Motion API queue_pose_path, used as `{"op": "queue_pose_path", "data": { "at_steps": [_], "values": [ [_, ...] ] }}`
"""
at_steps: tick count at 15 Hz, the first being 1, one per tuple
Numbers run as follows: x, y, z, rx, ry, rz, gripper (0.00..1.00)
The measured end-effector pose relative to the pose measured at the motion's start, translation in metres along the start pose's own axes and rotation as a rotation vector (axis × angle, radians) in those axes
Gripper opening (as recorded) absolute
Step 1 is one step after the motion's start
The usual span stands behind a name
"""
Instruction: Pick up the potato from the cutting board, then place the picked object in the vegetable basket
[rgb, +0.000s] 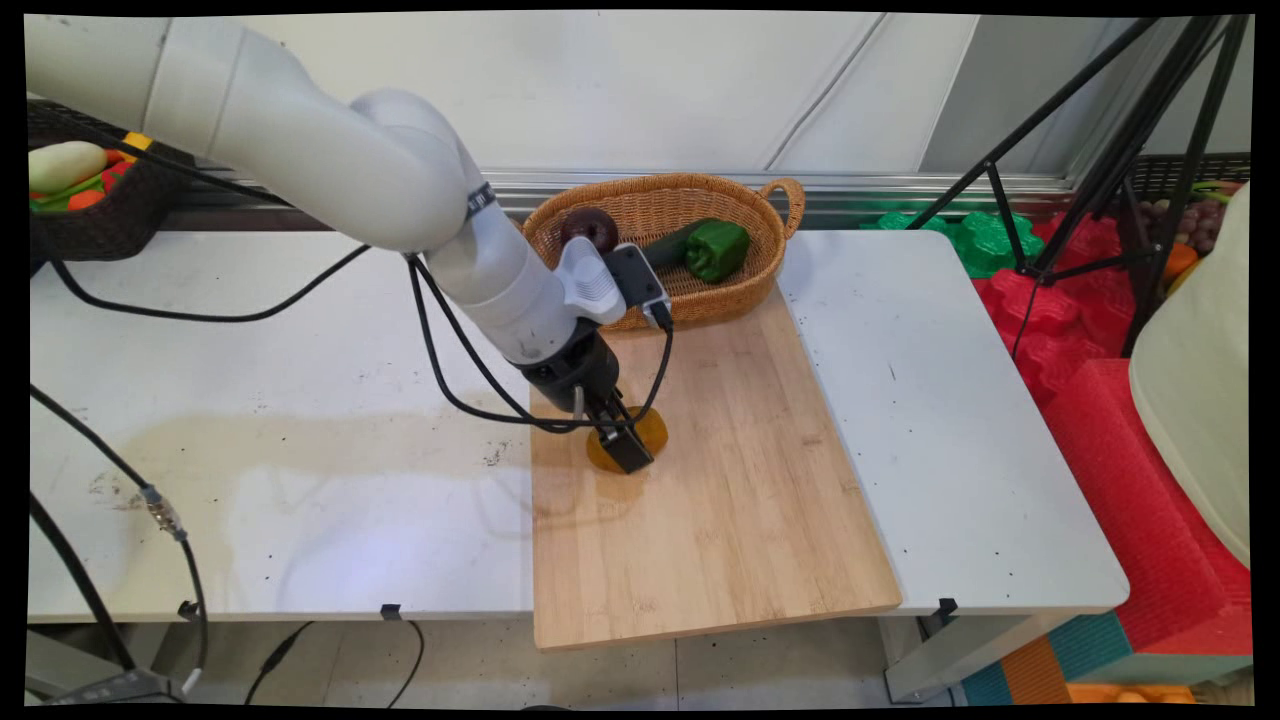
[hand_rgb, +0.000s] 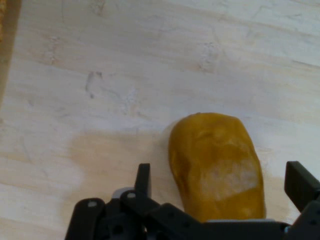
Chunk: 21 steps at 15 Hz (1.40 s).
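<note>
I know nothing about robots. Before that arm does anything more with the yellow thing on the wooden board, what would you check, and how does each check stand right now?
1. Hand down at the yellow-orange piece: ok, it sits right over it.
2. Fingers on either side of the piece: ok, one shows on each side, with gaps in the hand view.
3. Piece resting on the cutting board: ok.
4. Board around the piece clear of other things: ok.
5. Cable clear of the piece: cannot tell, it loops low close beside the hand.
6. Basket holding the green pepper away from the hand: ok, it stands at the board's far end.
</note>
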Motion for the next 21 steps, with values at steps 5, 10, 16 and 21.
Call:
{"op": "queue_pose_path", "data": {
  "at_steps": [5,10,16,21],
  "values": [
    [0.001,0.005,0.006,0.014,0.004,-0.010,0.00],
    [0.007,0.008,-0.015,0.026,0.044,0.010,0.00],
    [0.027,-0.002,-0.077,0.068,0.171,0.033,0.00],
    [0.058,-0.032,-0.133,0.147,0.313,0.018,0.00]
  ]
}}
